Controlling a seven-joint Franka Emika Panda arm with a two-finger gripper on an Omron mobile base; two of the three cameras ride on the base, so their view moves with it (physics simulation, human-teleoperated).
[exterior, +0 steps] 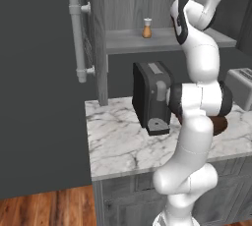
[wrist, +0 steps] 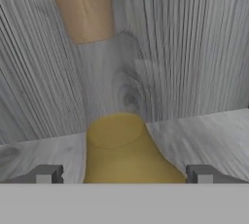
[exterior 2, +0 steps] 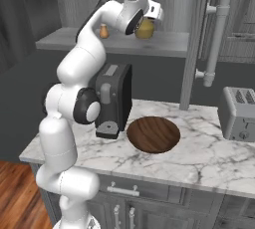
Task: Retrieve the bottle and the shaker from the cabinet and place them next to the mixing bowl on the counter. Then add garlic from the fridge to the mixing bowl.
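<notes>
Reaching into the open cabinet above the counter, I held my gripper (wrist: 124, 173) spread wide, pinching nothing, with the yellow bottle (wrist: 127, 150) standing directly ahead and centred between my two fingertips (wrist: 46, 174). The bottle stood upright on the cabinet shelf (exterior 2: 164, 44), its long axis vertical, its broad lower body facing me and its neck narrowing away, so a straight push forward looked enough to bring the jaws around it. In the right base view the same bottle (exterior 2: 145, 28) sat just beyond my wrist, close to the shelf's back wall. The small orange shaker (exterior: 146, 29) stood further along the shelf, well apart from the bottle and not yet touched. My arm rose from below the counter edge, bent at the elbow over the coffee machine (exterior: 153, 96) and stretched up and forward to shelf height. The brown mixing bowl (exterior 2: 153, 134) waited on the marble counter (exterior 2: 209, 153) below, near the toaster (exterior 2: 239, 113).
</notes>
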